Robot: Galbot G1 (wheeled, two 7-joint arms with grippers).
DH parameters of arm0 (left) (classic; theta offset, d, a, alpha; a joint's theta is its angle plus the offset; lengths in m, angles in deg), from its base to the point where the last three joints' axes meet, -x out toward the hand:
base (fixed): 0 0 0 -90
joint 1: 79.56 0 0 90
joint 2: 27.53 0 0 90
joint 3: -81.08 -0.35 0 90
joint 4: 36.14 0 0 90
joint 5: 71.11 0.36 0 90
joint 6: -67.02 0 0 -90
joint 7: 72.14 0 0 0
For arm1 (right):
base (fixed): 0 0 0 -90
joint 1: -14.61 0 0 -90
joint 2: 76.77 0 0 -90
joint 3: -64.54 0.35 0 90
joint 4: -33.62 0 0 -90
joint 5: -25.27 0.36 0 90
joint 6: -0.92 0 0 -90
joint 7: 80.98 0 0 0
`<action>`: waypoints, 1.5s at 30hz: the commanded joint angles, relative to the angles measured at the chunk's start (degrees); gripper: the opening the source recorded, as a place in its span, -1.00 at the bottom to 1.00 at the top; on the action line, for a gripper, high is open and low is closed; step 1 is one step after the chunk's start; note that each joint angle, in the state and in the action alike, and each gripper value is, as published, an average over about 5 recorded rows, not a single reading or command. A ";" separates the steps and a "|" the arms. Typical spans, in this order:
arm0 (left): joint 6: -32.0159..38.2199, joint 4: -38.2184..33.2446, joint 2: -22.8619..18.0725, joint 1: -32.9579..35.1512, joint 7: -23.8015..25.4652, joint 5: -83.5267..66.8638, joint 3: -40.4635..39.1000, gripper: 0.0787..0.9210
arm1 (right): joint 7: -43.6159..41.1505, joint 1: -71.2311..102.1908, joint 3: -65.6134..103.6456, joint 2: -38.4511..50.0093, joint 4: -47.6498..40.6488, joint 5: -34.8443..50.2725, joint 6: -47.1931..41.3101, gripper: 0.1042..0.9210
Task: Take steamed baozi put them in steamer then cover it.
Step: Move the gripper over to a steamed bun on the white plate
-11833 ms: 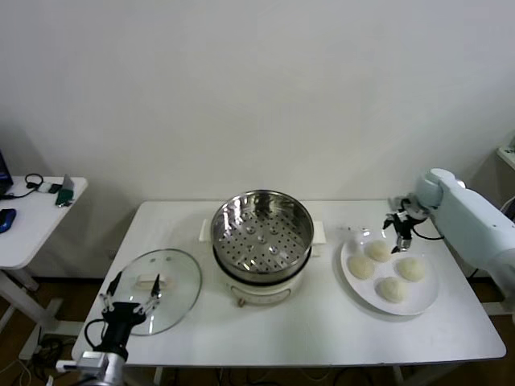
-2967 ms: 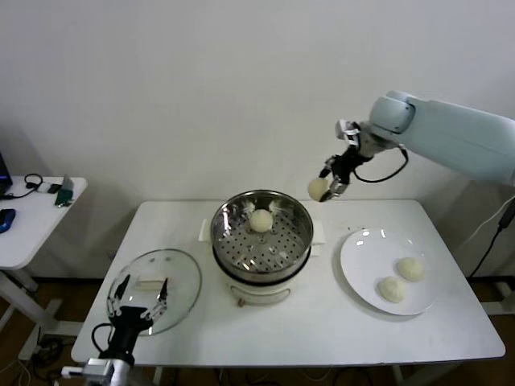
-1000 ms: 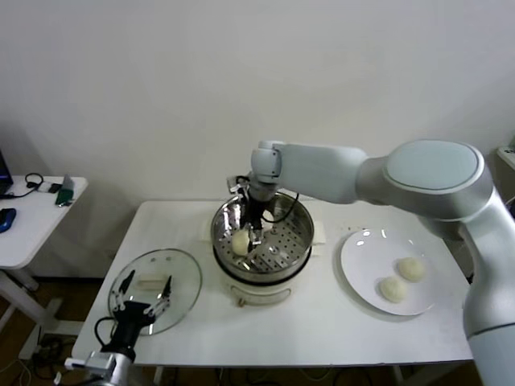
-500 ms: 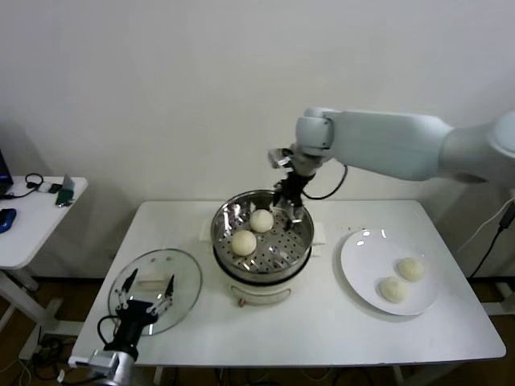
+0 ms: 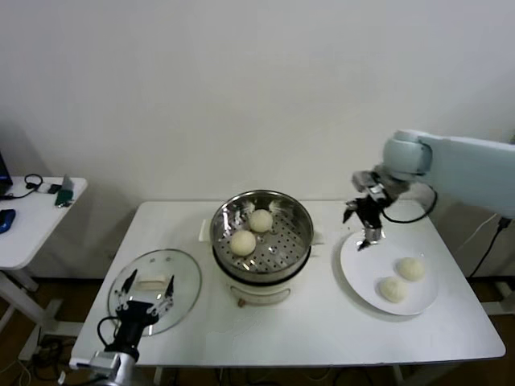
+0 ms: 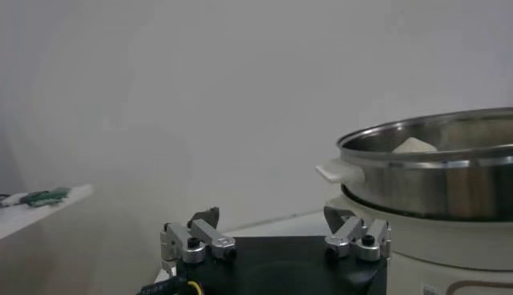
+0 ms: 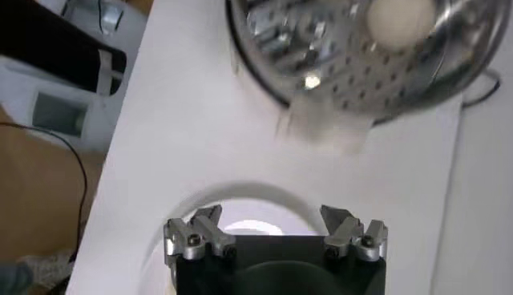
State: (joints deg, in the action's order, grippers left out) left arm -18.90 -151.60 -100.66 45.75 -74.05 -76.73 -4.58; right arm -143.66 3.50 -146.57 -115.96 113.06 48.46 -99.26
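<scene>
R tool (image 5: 364, 227) empty above plate (image 5: 354, 269)

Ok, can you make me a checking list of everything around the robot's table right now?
Surface: white table, looks clean.
Job's things: steamer mid-table with two baozi on its tray; two more baozi on the white plate; glass cover lying flat beside the steamer, not on it.
Clutter: nothing seen on the table.
Grippers: right tool open, empty, above the plate's edge; left tool open, empty, over the cover.
Cables: dark cable along the right arm; another by the left arm.
Surroundings: plain wall; small side table with small items and a cord.
</scene>
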 commanded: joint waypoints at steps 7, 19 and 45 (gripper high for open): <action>-0.28 -0.32 -1.49 0.78 -0.18 1.71 0.59 0.77 | -1.07 28.51 22.78 13.40 -3.85 -18.97 3.44 0.76; -0.33 0.38 -2.32 1.15 -0.28 2.79 0.53 0.77 | -0.22 38.40 33.41 7.48 -12.48 -23.89 5.75 0.76; 0.02 0.74 -2.24 1.80 -0.33 2.59 1.38 0.77 | -2.82 37.79 31.72 1.39 -16.18 -25.21 6.16 0.75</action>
State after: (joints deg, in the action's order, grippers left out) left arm -18.91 -150.89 -102.95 47.56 -74.39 -74.14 -3.20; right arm -145.94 40.41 -115.52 -113.89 97.57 23.94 -93.27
